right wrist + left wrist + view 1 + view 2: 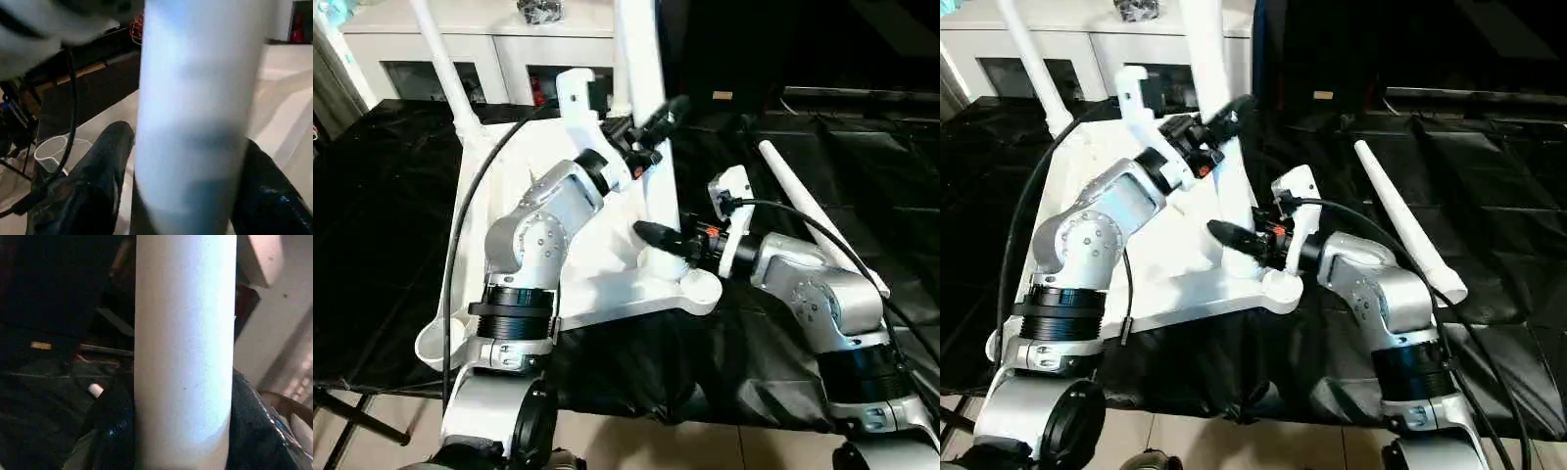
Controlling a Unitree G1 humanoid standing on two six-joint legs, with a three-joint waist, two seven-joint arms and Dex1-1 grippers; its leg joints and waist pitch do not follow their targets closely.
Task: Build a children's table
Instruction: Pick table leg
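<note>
Silver forearms reach over the upturned tabletop [607, 284] on the black-covered bench. Both grippers hold the upright leg [641, 59] standing in its near-right corner socket: left gripper [656, 132] higher, right gripper [656, 238] low. A loose leg [813, 215] lies near the bench's right edge.

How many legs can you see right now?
4: one white round tube leg standing between both grippers, another upright at the tabletop's far-left corner, a third lying on the black cloth, a fourth upright at the far-right corner, partly hidden.

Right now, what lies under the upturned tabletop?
A black cloth lies under the white tabletop, spreading past its edges. Whatever supports that cloth is mostly covered.
</note>
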